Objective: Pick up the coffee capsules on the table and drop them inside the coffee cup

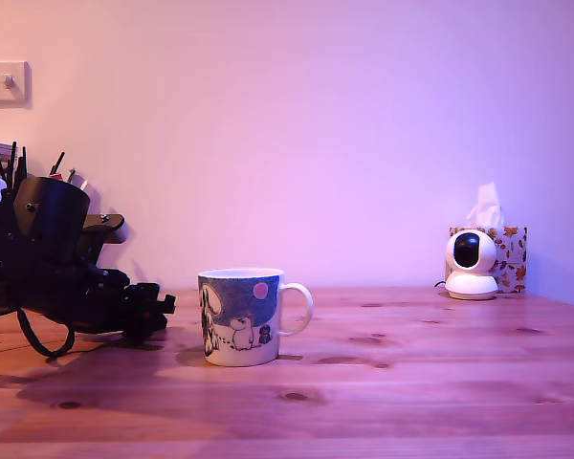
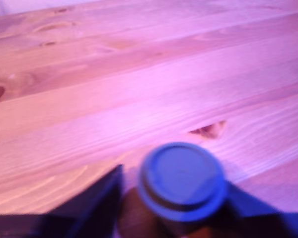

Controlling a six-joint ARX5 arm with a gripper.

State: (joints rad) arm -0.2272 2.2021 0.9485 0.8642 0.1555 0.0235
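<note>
While low over the table [image 2: 139,99], the gripper [image 2: 171,198] brackets a capsule [image 2: 181,181].

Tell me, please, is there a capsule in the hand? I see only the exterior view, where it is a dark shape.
Observer: Yes. In the wrist view one capsule sits between the two fingers of the hand, a round flat face toward the camera.
Operator: Is it gripped firmly?
Observer: I cannot tell; that part is blurred.
Operator: Any other capsule ahead?
Observer: None in the wrist view, only the table planks.
</note>
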